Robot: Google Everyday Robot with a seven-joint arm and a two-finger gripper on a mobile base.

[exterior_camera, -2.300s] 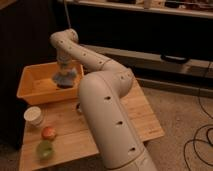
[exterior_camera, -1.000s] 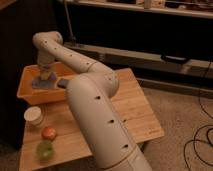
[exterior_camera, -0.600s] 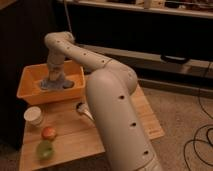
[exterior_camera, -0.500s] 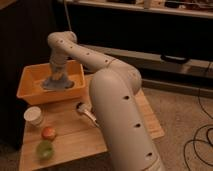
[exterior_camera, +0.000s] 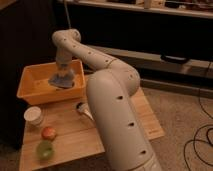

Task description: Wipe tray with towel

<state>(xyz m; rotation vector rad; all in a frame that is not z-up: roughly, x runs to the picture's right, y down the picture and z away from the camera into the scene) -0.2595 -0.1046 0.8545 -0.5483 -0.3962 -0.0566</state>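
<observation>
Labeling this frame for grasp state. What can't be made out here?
- Claw: down in the tray at the towel; arm and cloth hide its fingers in the camera view.
- Tray floor under the towel: covered by the cloth.
- Small metal object on the table: too blurred to identify, partly behind the arm.
- Table's near right part: hidden by the arm.

A large rectangular orange-yellow plastic tray sits at the far left corner of the pale wooden slatted table. Inside it, the grey gripper meets a soft pale blue-grey towel. Near the left edge: a white cup, an orange-red ball, a green ball.
</observation>
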